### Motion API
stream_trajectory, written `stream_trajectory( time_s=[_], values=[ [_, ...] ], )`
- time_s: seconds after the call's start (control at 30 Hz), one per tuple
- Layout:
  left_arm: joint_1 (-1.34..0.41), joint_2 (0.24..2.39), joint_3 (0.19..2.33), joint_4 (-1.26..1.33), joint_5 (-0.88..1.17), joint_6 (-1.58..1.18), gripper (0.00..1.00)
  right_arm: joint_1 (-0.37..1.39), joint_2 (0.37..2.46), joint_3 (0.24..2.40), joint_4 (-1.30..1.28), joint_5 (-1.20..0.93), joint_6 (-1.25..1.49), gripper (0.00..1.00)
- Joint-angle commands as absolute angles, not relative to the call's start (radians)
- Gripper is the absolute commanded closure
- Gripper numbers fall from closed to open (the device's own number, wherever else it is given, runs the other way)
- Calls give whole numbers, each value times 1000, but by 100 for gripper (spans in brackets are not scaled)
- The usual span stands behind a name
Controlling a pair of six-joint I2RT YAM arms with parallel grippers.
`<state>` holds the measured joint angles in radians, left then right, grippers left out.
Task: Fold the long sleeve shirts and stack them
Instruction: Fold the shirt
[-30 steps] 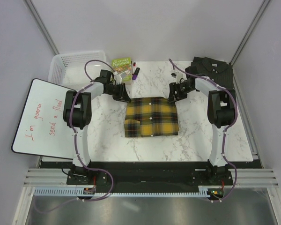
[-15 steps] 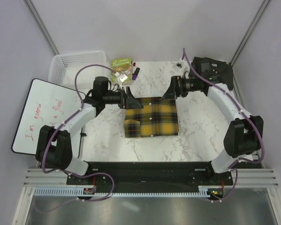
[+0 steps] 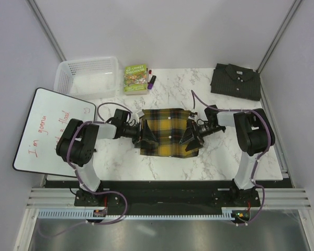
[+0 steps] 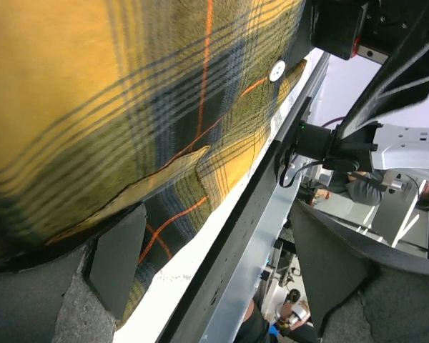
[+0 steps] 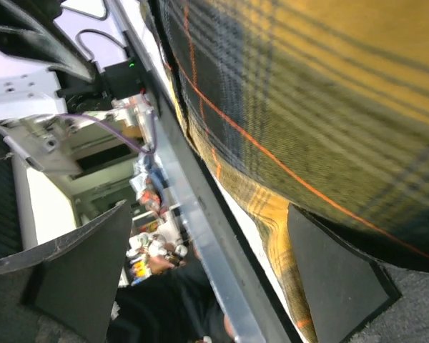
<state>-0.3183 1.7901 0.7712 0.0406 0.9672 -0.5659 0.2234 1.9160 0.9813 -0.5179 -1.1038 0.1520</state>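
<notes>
Left gripper (image 3: 148,137) at the 9 o'clock edge of the yellow-and-black plaid shirt (image 3: 169,130), fingers (image 4: 118,261) spread wide, one pad against the cloth hem, the other clear of it, nothing pinched. Right gripper (image 3: 190,137) at the shirt's 3 o'clock edge, its fingers (image 5: 336,293) likewise wide apart, one touching plaid, the other off it. Plaid shirt folded flat at centre of the marble table (image 3: 225,157). Dark charcoal shirt (image 3: 235,81) folded at 1 o'clock, well apart. White mesh basket (image 3: 86,77) at 11 o'clock, only its floor showing. Green book (image 3: 136,78) and markers (image 3: 150,80) side by side at 12 o'clock. Whiteboard (image 3: 52,133) with red writing at 9 o'clock.
</notes>
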Motion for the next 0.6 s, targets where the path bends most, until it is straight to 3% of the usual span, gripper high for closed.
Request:
stream_trajectory(
  time_s=[0.0, 0.3, 0.43, 0.57],
  values=[
    [-275, 1799, 770, 11, 902, -486, 11, 166, 1990, 1061, -707, -1025, -109, 2],
    [-363, 1407, 761, -124, 1043, -380, 12, 219, 1643, 1045, -968, -1167, -331, 2],
    [-452, 1442, 756, -98, 1017, -414, 13, 311, 1641, 991, -845, -1146, -238, 2],
    [-456, 1545, 759, -72, 956, -399, 14, 362, 1793, 1011, -870, -1118, -301, 2]
  ],
)
